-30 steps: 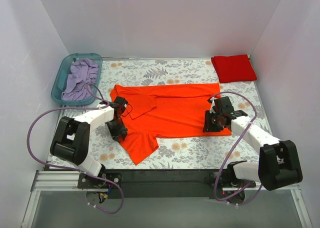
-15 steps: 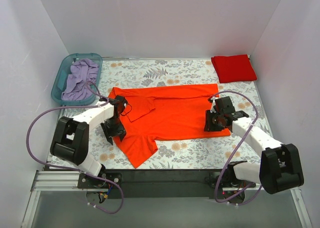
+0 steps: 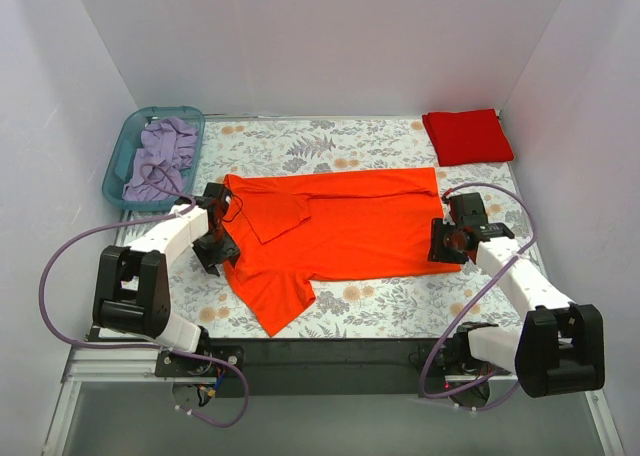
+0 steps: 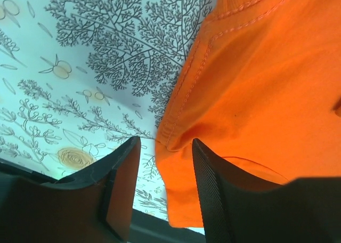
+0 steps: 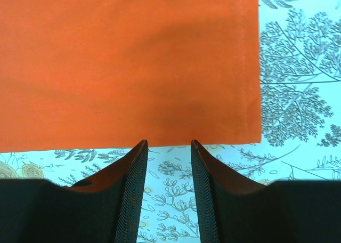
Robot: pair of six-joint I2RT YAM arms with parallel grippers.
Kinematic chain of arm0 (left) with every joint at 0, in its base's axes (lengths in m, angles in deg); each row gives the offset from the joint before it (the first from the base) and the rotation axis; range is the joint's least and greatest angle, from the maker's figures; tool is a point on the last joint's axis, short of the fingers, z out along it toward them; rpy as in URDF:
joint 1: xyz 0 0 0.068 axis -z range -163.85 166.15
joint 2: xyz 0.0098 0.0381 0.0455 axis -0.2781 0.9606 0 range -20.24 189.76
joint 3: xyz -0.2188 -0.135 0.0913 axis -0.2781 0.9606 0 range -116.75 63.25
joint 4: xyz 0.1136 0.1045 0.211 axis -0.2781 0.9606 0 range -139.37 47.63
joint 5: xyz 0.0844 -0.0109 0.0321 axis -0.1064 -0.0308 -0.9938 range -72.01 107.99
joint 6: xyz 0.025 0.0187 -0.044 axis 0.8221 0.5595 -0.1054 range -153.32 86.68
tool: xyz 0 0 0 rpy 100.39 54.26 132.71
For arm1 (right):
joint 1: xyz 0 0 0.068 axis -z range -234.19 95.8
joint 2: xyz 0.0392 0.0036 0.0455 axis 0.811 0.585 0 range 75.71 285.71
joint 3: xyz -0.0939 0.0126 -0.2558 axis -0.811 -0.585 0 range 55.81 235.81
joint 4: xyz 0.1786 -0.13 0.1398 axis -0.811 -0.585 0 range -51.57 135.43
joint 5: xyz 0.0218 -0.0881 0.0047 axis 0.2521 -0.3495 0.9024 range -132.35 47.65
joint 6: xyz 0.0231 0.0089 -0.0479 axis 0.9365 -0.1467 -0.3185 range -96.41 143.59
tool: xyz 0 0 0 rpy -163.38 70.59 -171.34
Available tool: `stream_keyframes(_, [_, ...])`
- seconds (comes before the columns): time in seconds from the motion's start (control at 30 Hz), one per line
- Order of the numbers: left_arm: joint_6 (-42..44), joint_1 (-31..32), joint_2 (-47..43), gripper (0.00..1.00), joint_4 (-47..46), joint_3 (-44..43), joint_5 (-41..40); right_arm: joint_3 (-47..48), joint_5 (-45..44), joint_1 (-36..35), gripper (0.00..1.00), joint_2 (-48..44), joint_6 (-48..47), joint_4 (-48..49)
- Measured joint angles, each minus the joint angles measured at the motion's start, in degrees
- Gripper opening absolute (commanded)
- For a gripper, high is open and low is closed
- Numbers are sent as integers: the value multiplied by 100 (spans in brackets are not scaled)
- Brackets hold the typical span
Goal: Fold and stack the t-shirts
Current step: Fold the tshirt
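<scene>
Left arm: the left gripper (image 3: pixel 214 252) is low at the left edge of the orange t-shirt (image 3: pixel 350 226). In the left wrist view the left gripper (image 4: pixel 165 147) has its fingers (image 4: pixel 123 184) spread, with a stitched fold of the shirt's edge (image 4: pixel 181 131) lying in the gap. It is released, not pinched.

Right arm: the right gripper (image 3: pixel 447 244) is at the shirt's near right corner. In the right wrist view the right gripper (image 5: pixel 168 144) is released. Its fingers (image 5: pixel 133 195) are parted over the floral table cover (image 5: pixel 298 94), just off the shirt's near hem (image 5: pixel 160 139), and no cloth lies between them.

Orange t-shirt: it lies flat across the middle of the table (image 3: pixel 400 301), its long side running left to right. One sleeve (image 3: pixel 280 298) splays toward the near edge, and a smaller flap (image 3: pixel 280 216) is folded over onto the body near the left end.

Hem: in the right wrist view the orange t-shirt (image 5: pixel 128 67) fills the upper part of the picture, and its stitched side edge (image 5: pixel 254 67) is straight.

Basket: a teal basket (image 3: pixel 118 168) stands at the far left corner, holding a lilac cloth (image 3: pixel 160 156) in a heap. It is close to the shirt's far left end, but the two do not touch.

Red t-shirt: the red t-shirt (image 3: pixel 467 136) lies folded into a neat rectangle at the far right corner, apart from the orange one.
</scene>
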Motion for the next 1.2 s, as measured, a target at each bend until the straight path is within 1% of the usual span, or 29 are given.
stream_keyframes(0.2, [101,-37,9,40,-365,125,103,-2,26,363,45,-87,11,-79])
stream_keyframes(0.33, [105,-48,17,39,-529,367,258,-24,68,595,45,-87,26,-81])
stream_keyframes(0.63, [22,-68,31,39,-494,505,321,-129,328,1032,45,-87,144,-111])
stream_keyframes(0.73, [-11,-68,37,36,-507,516,321,-170,345,1126,45,-87,151,-98])
stream_keyframes(0.83, [-50,-68,70,28,-538,553,326,-275,345,1209,45,-87,173,-83])
stream_keyframes(0.9, [-66,-70,81,21,-555,557,367,-339,345,1283,45,-87,223,-87])
stream_keyframes(1.03, [-107,-68,81,14,-575,562,369,-417,321,1471,46,-107,299,-96])
stream_keyframes(1.07, [-109,-70,81,11,-575,568,369,-417,321,1532,46,-111,313,-98])
stream_keyframes(1.13, [-111,-70,79,1,-570,579,369,-417,317,1609,46,-122,339,-96])
stream_keyframes(1.2, [-111,-79,70,0,-570,592,374,-417,299,1657,46,-129,380,-96])
